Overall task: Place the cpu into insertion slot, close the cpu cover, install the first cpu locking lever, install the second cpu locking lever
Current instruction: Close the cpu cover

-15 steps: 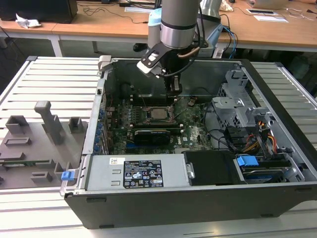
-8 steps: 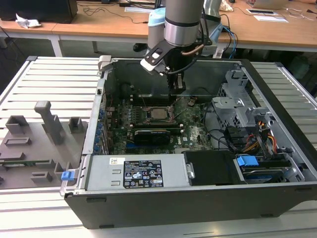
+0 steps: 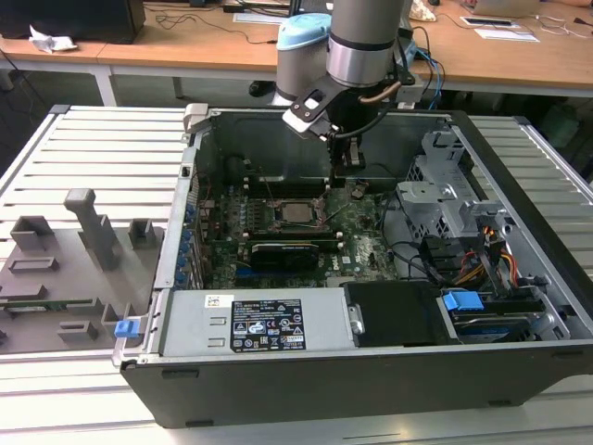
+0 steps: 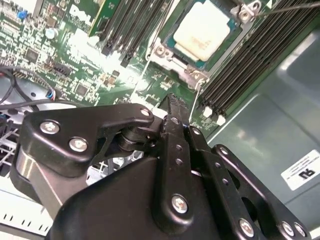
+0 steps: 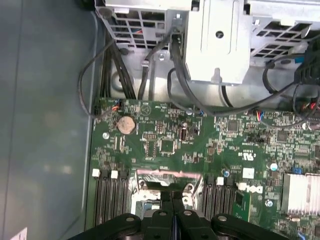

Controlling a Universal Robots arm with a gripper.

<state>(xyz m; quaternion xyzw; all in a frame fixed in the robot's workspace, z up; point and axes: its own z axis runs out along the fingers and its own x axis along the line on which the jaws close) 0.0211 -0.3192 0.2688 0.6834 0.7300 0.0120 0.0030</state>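
Note:
The cpu shows its silvery top inside the insertion slot on the green board. The cpu cover lies flat around it as a metal frame. In the exterior view the cpu sits mid-board, and my gripper hangs just to the exterior view's right of it, low over the board. In both wrist views the black fingers meet with nothing seen between them. The gripper tip is beside a thin wire lever at the socket's corner. Another thin lever runs off from the opposite corner.
Long black memory slots flank the socket. A long black card lies in front of it. A metal drive cage and cables crowd the exterior view's right. The power supply fills the case front. A grey fixture plate lies outside, left.

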